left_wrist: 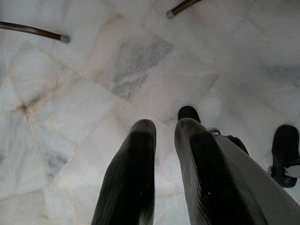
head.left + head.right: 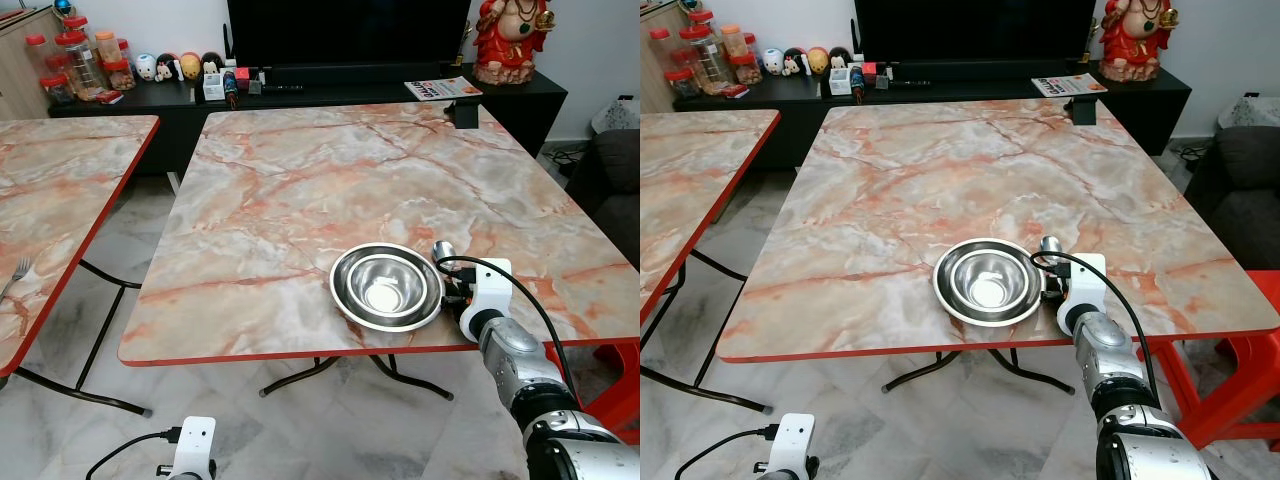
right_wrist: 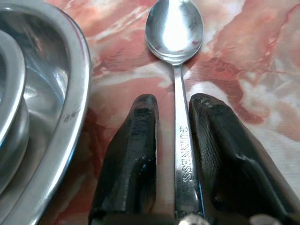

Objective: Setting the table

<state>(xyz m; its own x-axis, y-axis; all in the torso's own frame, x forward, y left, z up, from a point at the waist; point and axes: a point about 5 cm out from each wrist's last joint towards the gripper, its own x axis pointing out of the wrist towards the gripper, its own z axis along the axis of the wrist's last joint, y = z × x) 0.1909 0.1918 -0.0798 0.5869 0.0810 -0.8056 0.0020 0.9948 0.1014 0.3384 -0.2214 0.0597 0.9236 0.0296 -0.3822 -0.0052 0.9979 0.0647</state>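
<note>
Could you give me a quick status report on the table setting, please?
Right gripper on table, fingers astride spoon handle, beside steel plate holding bowl. Left gripper idle near floor. Nothing obstructing.

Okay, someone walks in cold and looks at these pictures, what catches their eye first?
A steel bowl nested in a steel plate near the marble table's front edge. Just right of them, the right gripper has a spoon handle between its fingers, spoon on the tabletop. The left gripper hangs over the floor.

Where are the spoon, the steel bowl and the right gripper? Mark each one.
spoon (image 3: 174,28), right wrist view, its bowl.
steel bowl (image 2: 386,283), left eye view, inside.
right gripper (image 3: 178,110), right wrist view, between fingertips.
</note>
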